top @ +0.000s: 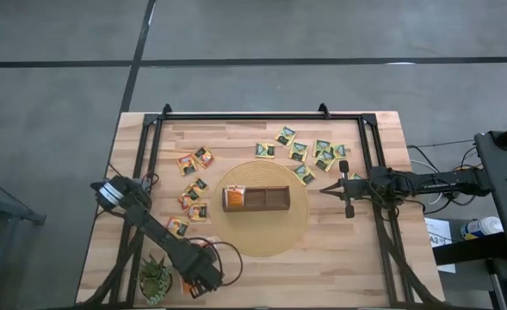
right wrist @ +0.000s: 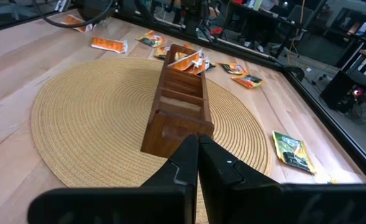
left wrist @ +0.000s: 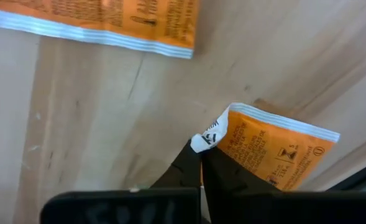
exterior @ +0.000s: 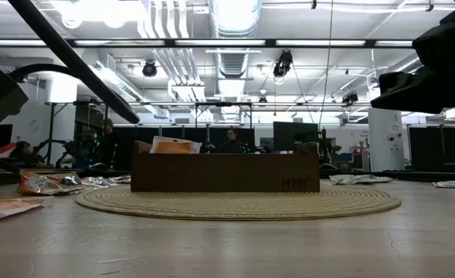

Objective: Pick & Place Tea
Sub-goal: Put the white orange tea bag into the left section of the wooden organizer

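Left claw (left wrist: 201, 163) pinches one orange sachet (left wrist: 273, 151) — right claw (right wrist: 198, 163) closed, empty.

I can't read sachet print (left wrist: 266, 155), too blurred; second orange sachet (left wrist: 108, 22) cut by frame edge. Box (exterior: 225, 171) hides ppl behind it.

A long wooden box (top: 256, 199) stands in the middle of a round woven mat (top: 262, 241), blocking the table's centre. Tea sachets lie scattered left of the mat (top: 193, 191) and behind its right side (top: 309, 151), and a small plant (top: 155, 277) stands at the front left corner. The table's (top: 339, 267) front right is bare wood, open for passage.
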